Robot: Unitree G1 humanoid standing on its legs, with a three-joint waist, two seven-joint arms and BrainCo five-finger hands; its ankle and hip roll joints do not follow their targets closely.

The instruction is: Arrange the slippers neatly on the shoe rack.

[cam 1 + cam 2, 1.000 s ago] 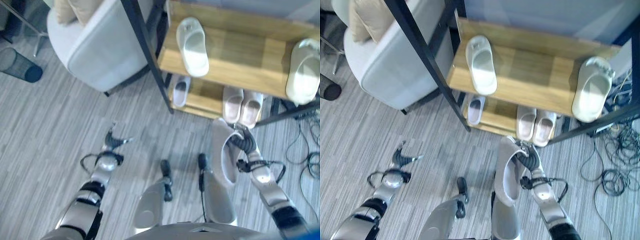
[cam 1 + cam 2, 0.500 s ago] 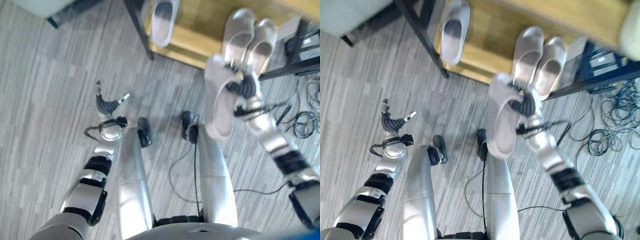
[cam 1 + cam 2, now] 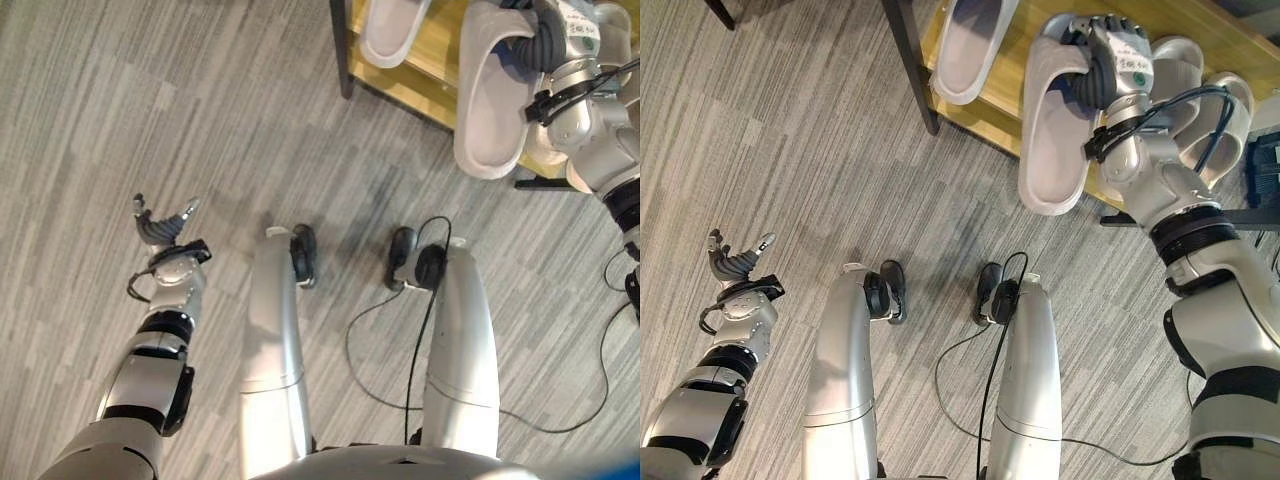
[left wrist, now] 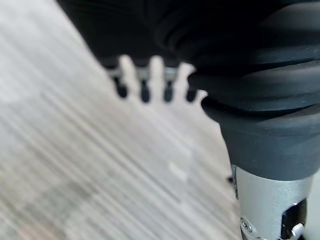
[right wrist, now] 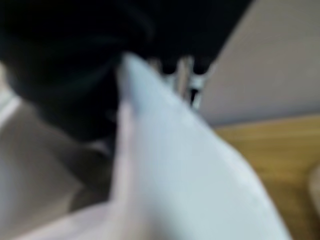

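My right hand [image 3: 1110,62] is curled around the pale slipper [image 3: 1052,140] and holds it above the edge of the shoe rack's low shelf [image 3: 1015,50], at one o'clock from me. A pair of slippers [image 3: 1200,90] is just beside it at three o'clock and a single slipper [image 3: 970,45] lies at twelve o'clock from me. I judge this is the placing step: next I must lower it flat into the gap between them, while my left hand [image 3: 737,268] hangs open over the floor [image 3: 790,130] at eight o'clock.

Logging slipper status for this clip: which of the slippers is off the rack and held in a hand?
The slipper gripped by the right hand, over the rack's front edge. The lone slipper and the pair lie on the wooden shelf.
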